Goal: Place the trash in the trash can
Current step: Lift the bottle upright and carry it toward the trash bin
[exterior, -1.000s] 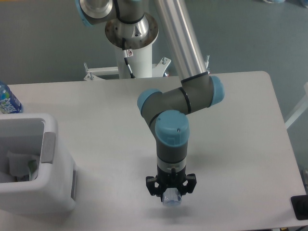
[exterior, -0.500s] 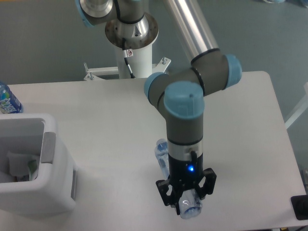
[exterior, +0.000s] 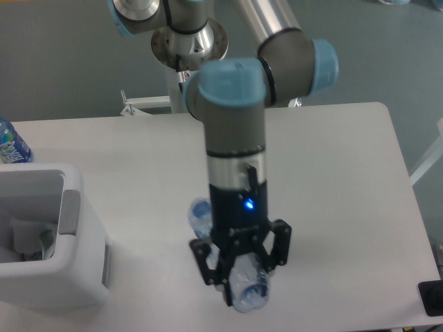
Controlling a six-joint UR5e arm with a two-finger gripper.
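- Currently the gripper has its two fingers clamped on the crushed bottle; you can see the clear plastic bulging out below and between the jaws.
- Bottle is lifted off the table, near the front edge, roughly centre. A bluish end shows behind the wrist at the left; cannot tell whether that is the cap end or a reflection.
- Trash can sits at the far left of the table, well apart from the gripper. Grey panel on its rim faces the arm. Something pale, likely the crumpled wrapper, already lies inside; too blurred to be sure.
- Blue-labelled water bottle stands behind the can at the left edge. Not trash, so leave it alone.
- Handling judgement: empty, crushed plastic, so very light, thin-walled and springy. It will flex under the fingers and the surface is slick, so expect it to twist or squirt out if you swing fast.
- Grip point: hold looks to be across the body toward one end. A hold nearer the middle would hang steadier; as it is, the free length may droop.
- Your next move, as I judge it: carry left, keep height over the rim, release above the opening.
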